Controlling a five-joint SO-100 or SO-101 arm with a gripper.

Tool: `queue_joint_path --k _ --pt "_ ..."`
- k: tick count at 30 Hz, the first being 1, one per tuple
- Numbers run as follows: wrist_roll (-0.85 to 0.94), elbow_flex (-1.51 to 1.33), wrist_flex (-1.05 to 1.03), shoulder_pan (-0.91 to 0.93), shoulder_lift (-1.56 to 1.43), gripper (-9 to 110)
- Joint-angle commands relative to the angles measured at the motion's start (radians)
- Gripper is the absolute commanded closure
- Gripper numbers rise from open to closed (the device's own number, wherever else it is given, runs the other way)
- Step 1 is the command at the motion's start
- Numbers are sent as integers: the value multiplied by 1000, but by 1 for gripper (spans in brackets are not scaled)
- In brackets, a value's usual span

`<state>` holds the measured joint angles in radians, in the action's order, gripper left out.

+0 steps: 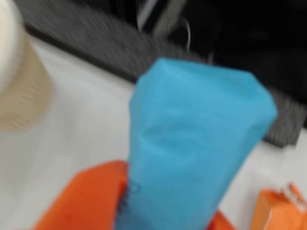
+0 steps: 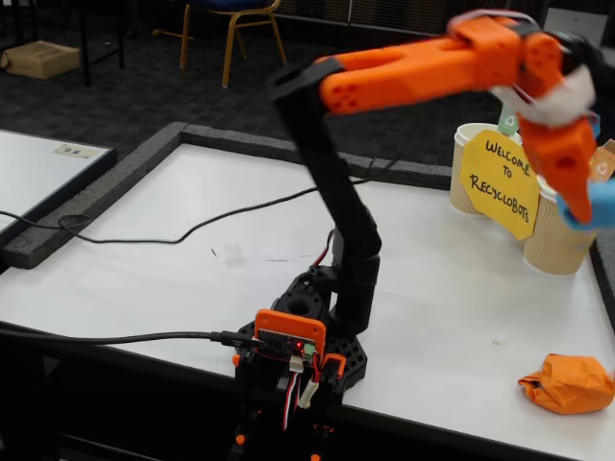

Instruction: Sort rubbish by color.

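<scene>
Blue wad (image 1: pixel 192 148) clamped in the end effector (image 2: pixel 588 209), riding high at three o'clock in the fixed view, right by the ribbed cups (image 2: pixel 557 240). Best centred over the matching cup's mouth before letting go. Orange wad (image 2: pixel 569 383) waiting on the table (image 2: pixel 173 250).

Even indoor light; wrist view heavily blurred, fixed view sharper.
</scene>
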<state>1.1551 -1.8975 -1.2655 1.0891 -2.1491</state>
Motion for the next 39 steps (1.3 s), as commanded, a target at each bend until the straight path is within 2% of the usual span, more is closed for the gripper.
queue_joint_path --k 1,10,21,35,39 --pt "-95 -11 12 -51 -262 101" --pt "-288 -34 46 -61 -465 101" --pt "-430 -38 58 -78 -649 101" --pt "-413 -25 244 -241 -612 101" --pt "-341 -15 268 -307 -574 101"
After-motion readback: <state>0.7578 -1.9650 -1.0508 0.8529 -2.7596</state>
